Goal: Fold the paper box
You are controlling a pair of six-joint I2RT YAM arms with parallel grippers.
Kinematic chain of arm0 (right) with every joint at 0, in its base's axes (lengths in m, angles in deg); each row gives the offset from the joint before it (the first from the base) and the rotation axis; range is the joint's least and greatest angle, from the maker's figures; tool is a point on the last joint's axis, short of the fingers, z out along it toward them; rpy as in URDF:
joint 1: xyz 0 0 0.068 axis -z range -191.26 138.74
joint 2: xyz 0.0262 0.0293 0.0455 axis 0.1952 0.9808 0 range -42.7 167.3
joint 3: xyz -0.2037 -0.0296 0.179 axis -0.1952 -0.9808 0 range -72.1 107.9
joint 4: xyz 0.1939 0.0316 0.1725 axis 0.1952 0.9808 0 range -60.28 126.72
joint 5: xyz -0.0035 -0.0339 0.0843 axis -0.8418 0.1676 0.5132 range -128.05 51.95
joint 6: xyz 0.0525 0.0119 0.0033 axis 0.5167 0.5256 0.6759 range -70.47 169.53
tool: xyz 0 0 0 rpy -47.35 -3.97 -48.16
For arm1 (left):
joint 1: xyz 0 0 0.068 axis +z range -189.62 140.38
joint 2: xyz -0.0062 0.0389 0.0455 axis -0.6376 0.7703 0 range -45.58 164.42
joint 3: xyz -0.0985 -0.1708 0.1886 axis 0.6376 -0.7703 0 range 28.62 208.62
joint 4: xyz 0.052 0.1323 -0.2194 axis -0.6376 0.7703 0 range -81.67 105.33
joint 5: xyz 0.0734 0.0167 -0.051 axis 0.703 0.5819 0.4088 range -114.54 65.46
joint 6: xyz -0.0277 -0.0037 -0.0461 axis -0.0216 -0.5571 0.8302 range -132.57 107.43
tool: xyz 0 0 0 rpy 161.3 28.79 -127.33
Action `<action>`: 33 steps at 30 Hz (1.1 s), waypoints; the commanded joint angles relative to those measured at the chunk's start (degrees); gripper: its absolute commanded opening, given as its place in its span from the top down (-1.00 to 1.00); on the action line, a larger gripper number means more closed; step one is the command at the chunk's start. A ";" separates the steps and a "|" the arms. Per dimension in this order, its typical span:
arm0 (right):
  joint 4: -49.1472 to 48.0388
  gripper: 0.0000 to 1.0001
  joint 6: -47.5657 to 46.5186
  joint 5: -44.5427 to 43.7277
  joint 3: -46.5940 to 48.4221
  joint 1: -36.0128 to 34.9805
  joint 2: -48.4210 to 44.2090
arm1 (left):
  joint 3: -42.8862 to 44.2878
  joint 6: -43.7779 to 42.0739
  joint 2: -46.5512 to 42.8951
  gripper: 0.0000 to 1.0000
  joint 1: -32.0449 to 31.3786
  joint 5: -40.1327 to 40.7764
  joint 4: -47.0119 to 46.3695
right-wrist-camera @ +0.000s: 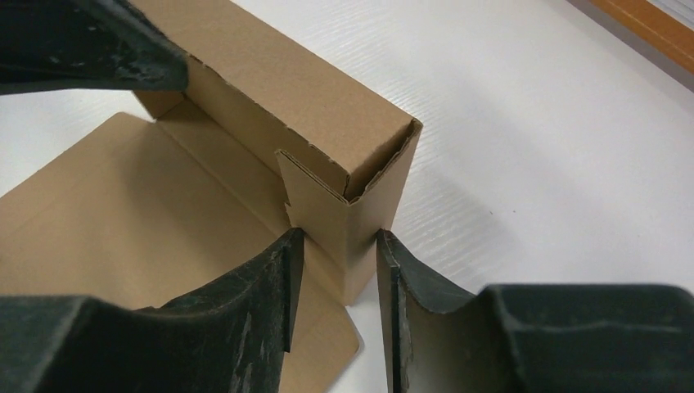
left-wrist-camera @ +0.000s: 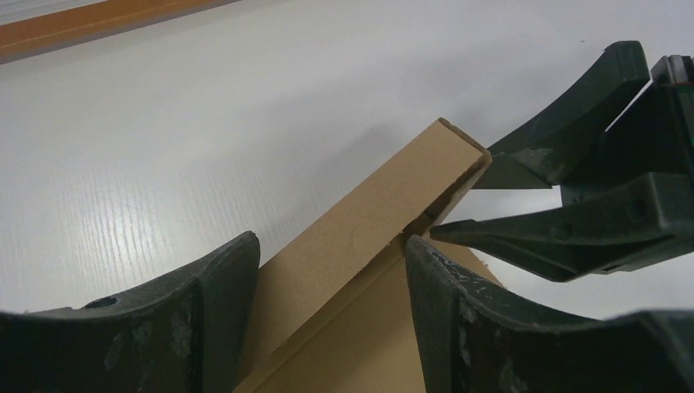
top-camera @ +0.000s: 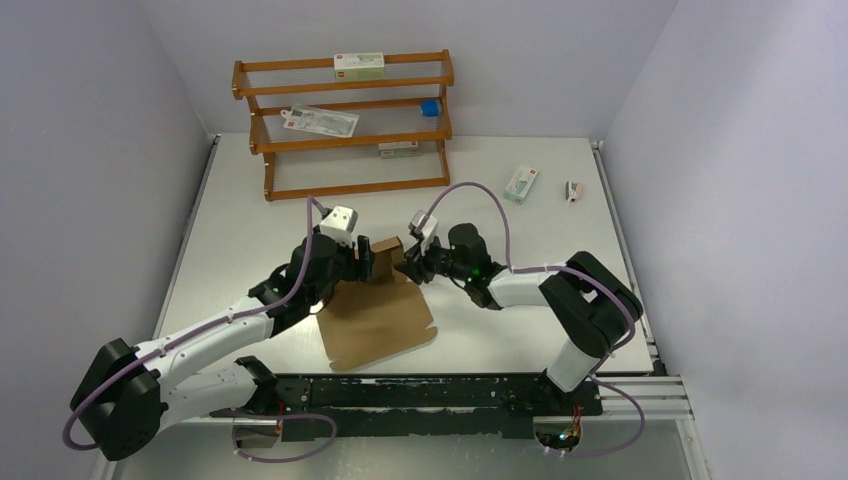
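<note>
Box [top-camera: 385, 318] lying on bench [top-camera: 520, 230] centre, far wall standing up. L end effector [left-wrist-camera: 331, 250] straddling wall, jaws apart, prob. bracing it upright. R end effector [right-wrist-camera: 334, 239] pinching wall's end corner, apparently tucking tab in.

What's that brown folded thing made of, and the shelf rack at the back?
The paper box looks like plain brown cardboard, matte and unprinted, probably corrugated: its cut edges show thickness and ragged fibres. The rack seems varnished wood, orange-brown with slight sheen; from here I can't be sure.
</note>
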 commanded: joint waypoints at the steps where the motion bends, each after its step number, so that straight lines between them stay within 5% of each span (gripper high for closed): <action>1: -6.70 0.24 0.84 -5.18 -1.50 -1.67 1.21 | -1.32 0.16 -0.09 -0.39 -0.27 -5.34 0.46; 33: -22.41 0.83 0.78 -21.96 -4.76 -8.35 7.78 | 2.26 1.85 3.55 -0.40 -0.54 -16.76 -1.77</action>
